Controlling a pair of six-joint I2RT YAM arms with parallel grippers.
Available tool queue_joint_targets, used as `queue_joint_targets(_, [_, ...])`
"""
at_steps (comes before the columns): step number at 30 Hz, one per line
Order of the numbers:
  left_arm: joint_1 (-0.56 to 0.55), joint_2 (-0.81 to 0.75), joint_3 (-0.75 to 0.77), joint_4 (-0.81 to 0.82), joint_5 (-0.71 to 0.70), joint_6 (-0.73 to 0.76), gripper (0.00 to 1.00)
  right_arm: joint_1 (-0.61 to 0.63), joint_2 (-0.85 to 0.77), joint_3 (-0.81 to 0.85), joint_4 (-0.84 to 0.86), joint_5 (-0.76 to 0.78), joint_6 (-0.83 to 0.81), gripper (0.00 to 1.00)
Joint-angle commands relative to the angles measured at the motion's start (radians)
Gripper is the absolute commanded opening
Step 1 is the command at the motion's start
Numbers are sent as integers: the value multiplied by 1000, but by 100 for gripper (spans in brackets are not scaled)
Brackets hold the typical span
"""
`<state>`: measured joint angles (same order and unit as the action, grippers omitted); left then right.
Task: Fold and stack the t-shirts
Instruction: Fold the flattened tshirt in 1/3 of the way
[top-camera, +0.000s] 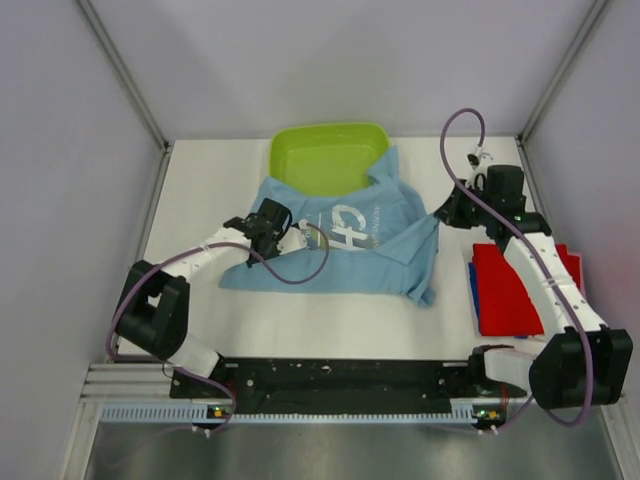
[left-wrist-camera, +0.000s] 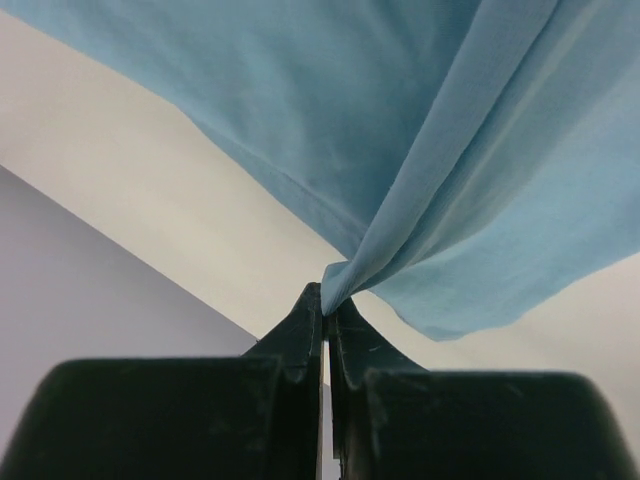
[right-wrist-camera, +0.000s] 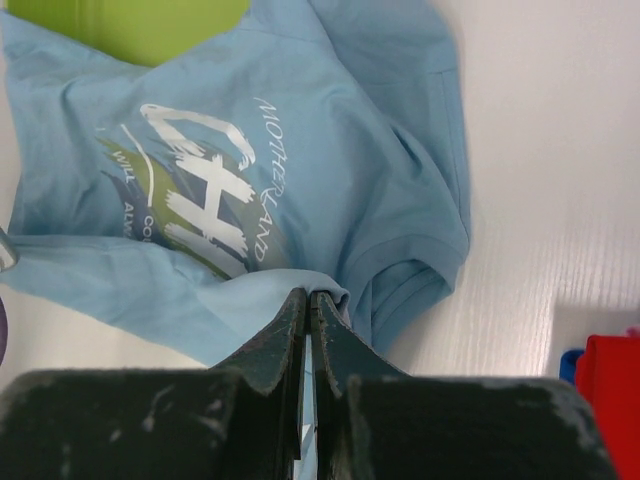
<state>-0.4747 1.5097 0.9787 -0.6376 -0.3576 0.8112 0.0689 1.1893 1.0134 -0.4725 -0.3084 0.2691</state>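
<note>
The light blue t-shirt lies crumpled on the desk, on the near side of the green basin. Its top edge hangs over the basin's near rim. The white letters face up.

The left pincer is pressed together on a bunch of the blue cloth, at the side of the shirt left of the basin. The cloth hangs up and away from its tips, so that part is lifted off the desk. The right pincer is also pressed together, pinching a small fold near the sleeve on the side of the shirt right of the basin.

A folded red t-shirt lies well to the right of the basin, nearer the arms. A darker blue one seems to lie under it, but only a thin edge shows.

I think the step now is getting this shirt flat, so the folding has not started. Next, both pincers need to open and let go of the shirt. That would let the lifted cloth fall. The pull should be gentle and even, or a pinch may slip off the soft cloth.
</note>
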Motion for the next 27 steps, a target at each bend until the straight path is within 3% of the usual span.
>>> queue_joint_targets(1, [7, 41, 20, 62, -18, 11, 0, -9, 50, 25, 95, -32, -27, 0])
queue_joint_targets(7, [39, 93, 40, 127, -37, -20, 4, -7, 141, 43, 153, -44, -30, 0])
queue_joint_targets(9, [57, 104, 52, 162, -60, -36, 14, -6, 186, 60, 184, -41, -27, 0])
queue_joint_targets(10, [70, 106, 61, 185, -75, -47, 28, -3, 210, 71, 195, -43, -28, 0])
queue_joint_targets(11, [82, 104, 72, 200, -87, -59, 40, 3, 240, 88, 199, -43, -34, 4])
queue_joint_targets(12, [100, 100, 83, 210, -96, -73, 47, 6, 268, 106, 199, -41, -39, 14])
queue_joint_targets(15, [159, 67, 120, 219, -100, -102, 62, 6, 367, 200, 126, 6, -44, 41])
queue_joint_targets(18, [205, 14, 143, 170, -69, -106, 64, 0, 418, 316, -30, 52, -56, 52])
queue_joint_targets(20, [208, -60, 112, 122, 6, -74, 61, 0, 374, 301, -66, 66, -57, 55])
queue_joint_targets(24, [206, -251, -44, 47, 248, 69, 58, 6, 178, 135, -75, 25, 20, 59])
queue_joint_targets(27, [206, -309, -162, 50, 281, 150, 58, 32, 67, -19, -104, 6, 56, 59])
